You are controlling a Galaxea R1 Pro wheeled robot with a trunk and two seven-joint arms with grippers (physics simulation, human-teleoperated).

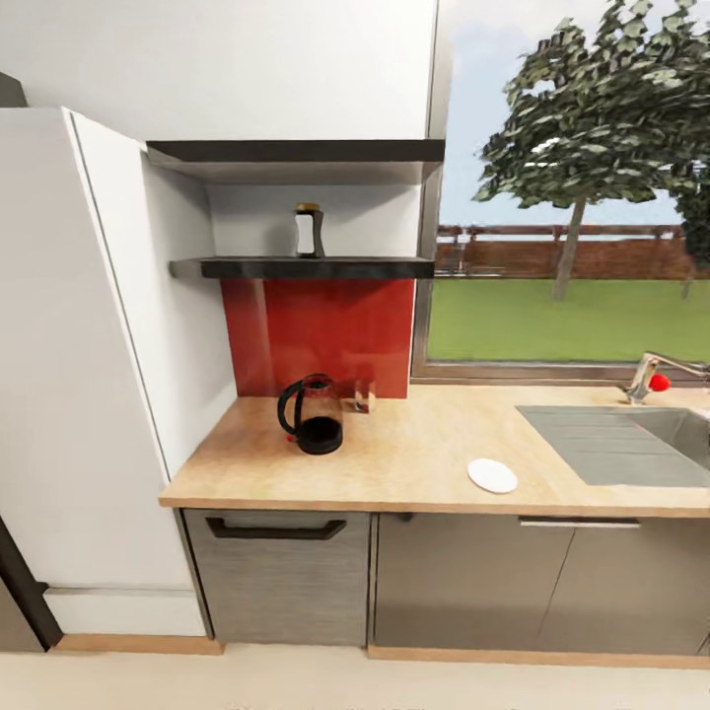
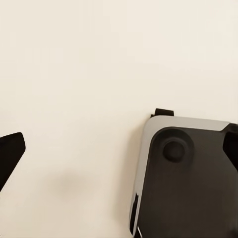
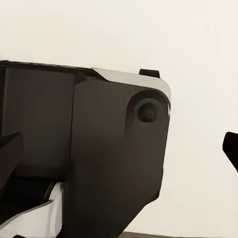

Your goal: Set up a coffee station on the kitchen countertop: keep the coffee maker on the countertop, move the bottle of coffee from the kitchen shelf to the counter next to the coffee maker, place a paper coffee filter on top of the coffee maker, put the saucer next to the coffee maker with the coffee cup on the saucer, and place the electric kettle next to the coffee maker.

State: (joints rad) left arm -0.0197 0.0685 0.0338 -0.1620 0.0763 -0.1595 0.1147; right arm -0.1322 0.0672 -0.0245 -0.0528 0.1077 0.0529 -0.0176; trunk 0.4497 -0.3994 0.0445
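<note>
A big white cabinet (image 1: 69, 345) stands at the left end of the wooden desk (image 1: 414, 454). A wide window (image 1: 572, 187) sits behind the desk's back edge, with a tree and green grass outside. A gray sink (image 1: 631, 444) is set into the desk's right end, and a tap (image 1: 656, 375) stands at the sink's back edge. A red wall panel (image 1: 325, 335) runs along the back edge on the left side. Above it hangs a dark shelf (image 1: 301, 267). The bottle of coffee (image 1: 310, 231) stands upright near the middle of that shelf.

The electric kettle (image 1: 314, 413), black with a glass pot, stands on the desk near the back left corner. A small glass thing (image 1: 364, 395) stands just beside it at the back edge; what it is, I cannot tell. A white saucer (image 1: 492, 475) lies flat near the desk's front edge, well apart from the electric kettle.

The left gripper (image 2: 119, 148) hangs over pale floor and the robot's base (image 2: 188, 178). Its fingers are far apart, so it is wide open and holds nothing. The right gripper (image 3: 121, 153) is wide open too, holding nothing
</note>
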